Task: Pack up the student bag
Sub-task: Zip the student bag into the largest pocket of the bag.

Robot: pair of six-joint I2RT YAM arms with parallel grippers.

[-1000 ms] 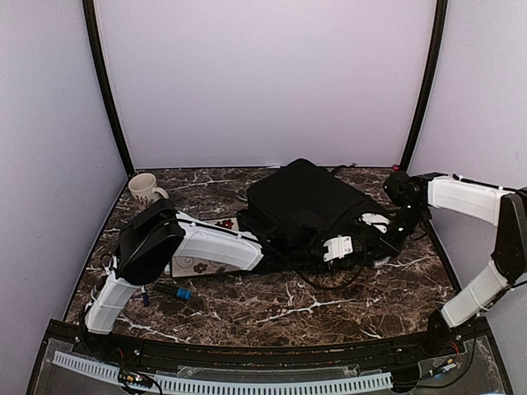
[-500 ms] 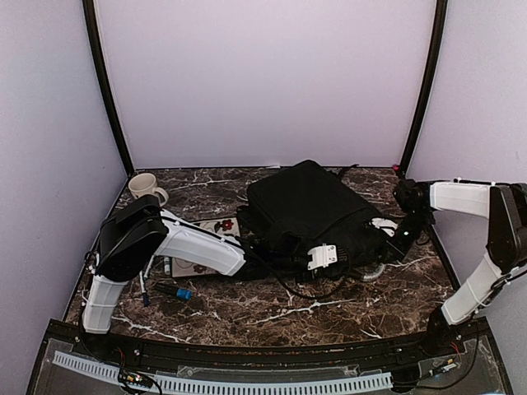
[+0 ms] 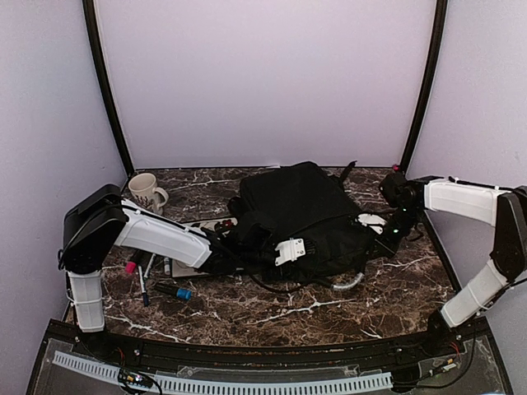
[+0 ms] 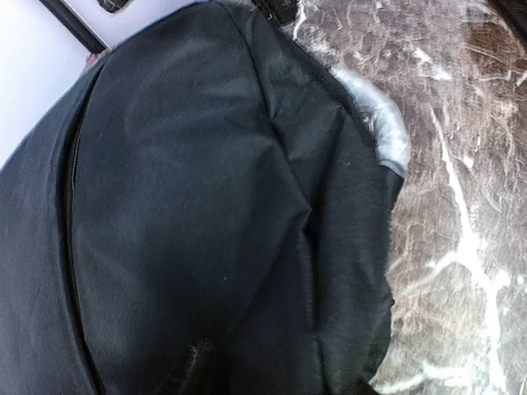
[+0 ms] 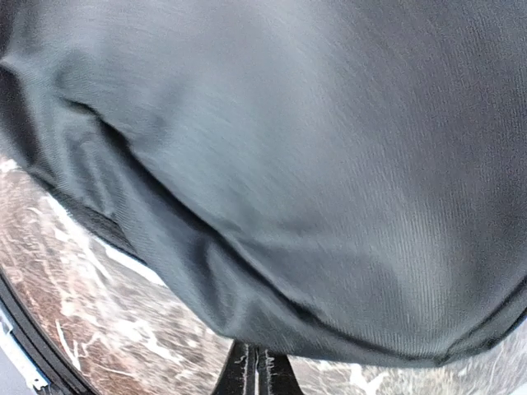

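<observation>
- The student bag lies flat in the middle of the counter, a little toward the back wall and between the two arms
- Its long axis runs on a diagonal from the back left to the near right. The grey-white loop handle curls out at the near-right end, so the bag's top points toward the right arm's side
- The left gripper reaches in from the left and sits against the bag's near long side, with the bag just beyond it. In the left wrist view black fabric fills most of the frame and the fingers barely show, black on black at the bottom edge, but this gripper is partly open; whether it is moving I cannot tell
- The right gripper is at the bag's right end, near the handle, with the bag lying to its left. Its fingers are pressed flat together and the tips are tucked under the bag's edge. It may be pinching a fold of fabric, but the view is too close to say
- Judged from this, the right arm is nearer the handle end and the left arm nearer the long side, so any lift or opening turns on that diagonal
- A floral card, some pens and a blue-capped marker lie left of the bag, and a mug stands at the back left; all are outside the bag, so the packing looks unfinished
</observation>
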